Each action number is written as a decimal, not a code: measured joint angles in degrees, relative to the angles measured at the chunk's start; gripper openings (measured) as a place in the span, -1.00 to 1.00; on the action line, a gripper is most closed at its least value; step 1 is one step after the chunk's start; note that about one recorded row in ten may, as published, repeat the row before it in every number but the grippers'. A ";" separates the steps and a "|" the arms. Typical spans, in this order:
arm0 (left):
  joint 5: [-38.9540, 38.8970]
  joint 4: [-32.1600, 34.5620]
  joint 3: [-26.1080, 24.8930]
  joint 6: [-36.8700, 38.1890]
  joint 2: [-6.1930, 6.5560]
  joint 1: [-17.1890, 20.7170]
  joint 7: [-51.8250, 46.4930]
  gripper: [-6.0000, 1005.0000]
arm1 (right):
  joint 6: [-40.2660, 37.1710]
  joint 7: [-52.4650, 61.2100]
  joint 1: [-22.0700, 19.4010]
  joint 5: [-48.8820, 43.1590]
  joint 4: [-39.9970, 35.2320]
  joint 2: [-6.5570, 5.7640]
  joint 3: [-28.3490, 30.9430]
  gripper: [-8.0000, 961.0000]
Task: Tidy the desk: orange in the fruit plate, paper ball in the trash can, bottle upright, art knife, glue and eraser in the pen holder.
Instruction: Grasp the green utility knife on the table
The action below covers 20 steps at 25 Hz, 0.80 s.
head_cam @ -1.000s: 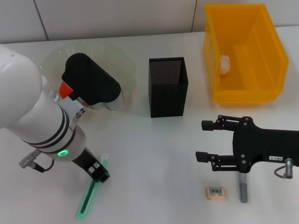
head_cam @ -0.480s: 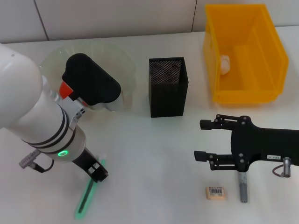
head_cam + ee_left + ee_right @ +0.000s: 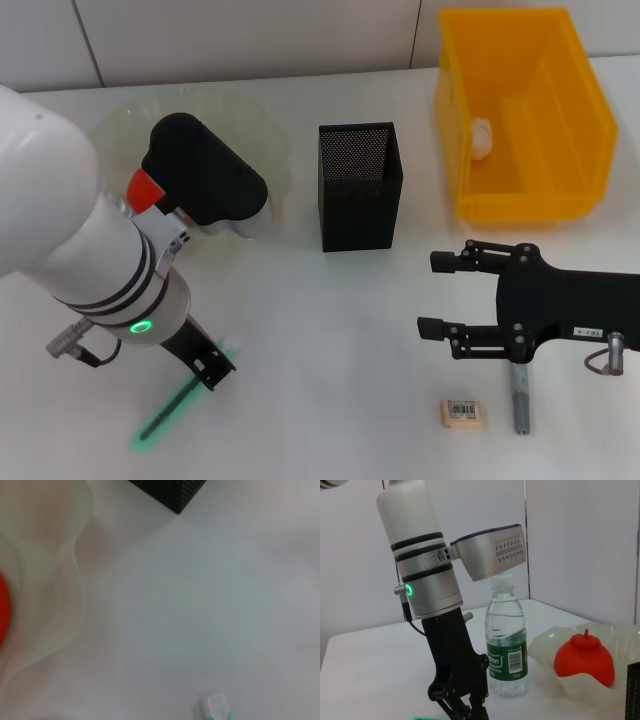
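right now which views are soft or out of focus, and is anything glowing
Left wrist view: soft throughout, the fruit plate rim and pen holder corner blurred. Head view: sharp; green ring light on the left arm, the art knife tinted green. Right wrist view: mostly sharp on the bottle.

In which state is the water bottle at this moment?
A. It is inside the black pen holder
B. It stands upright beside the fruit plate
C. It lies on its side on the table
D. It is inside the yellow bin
B: in the right wrist view the water bottle stands upright on the table, next to the fruit plate.
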 joint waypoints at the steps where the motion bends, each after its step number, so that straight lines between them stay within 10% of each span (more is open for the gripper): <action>1: -0.02 0.00 0.00 0.00 0.00 -0.16 0.00 -0.45 | 0.00 0.00 0.00 0.00 0.00 0.00 0.00 0.60; 20: -0.03 -0.01 0.18 1.86 0.00 -1.14 0.22 -0.75 | 0.00 -0.09 0.50 0.00 0.03 0.00 0.18 0.60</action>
